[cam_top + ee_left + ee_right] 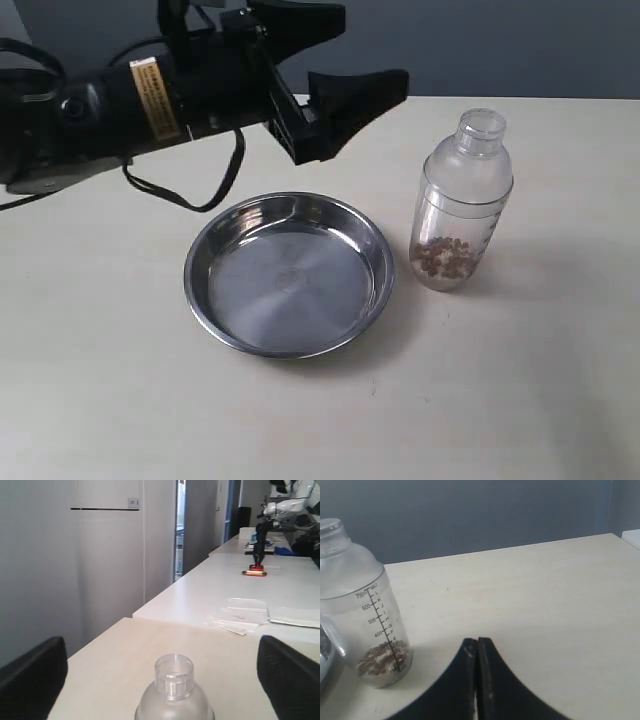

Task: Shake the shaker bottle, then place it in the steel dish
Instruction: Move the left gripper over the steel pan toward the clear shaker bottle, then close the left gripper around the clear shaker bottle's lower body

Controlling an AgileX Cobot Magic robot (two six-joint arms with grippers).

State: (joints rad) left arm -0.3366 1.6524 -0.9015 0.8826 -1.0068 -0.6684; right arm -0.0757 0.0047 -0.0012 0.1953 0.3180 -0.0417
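Observation:
The shaker bottle stands upright on the table just right of the steel dish, which holds nothing. Brown bits lie at the bottle's bottom. My left gripper hangs open above the table behind the dish, left of the bottle and apart from it. In the left wrist view the bottle's clear cap and frosted dome sit between the wide-apart fingers, farther off. My right gripper is shut on nothing, low over the table, with the bottle off to its side. It does not show in the exterior view.
A black cable droops from the left arm clear of the table. The dish's rim shows beside the bottle in the right wrist view. Beyond the table stand white desks with papers and a red-based stand.

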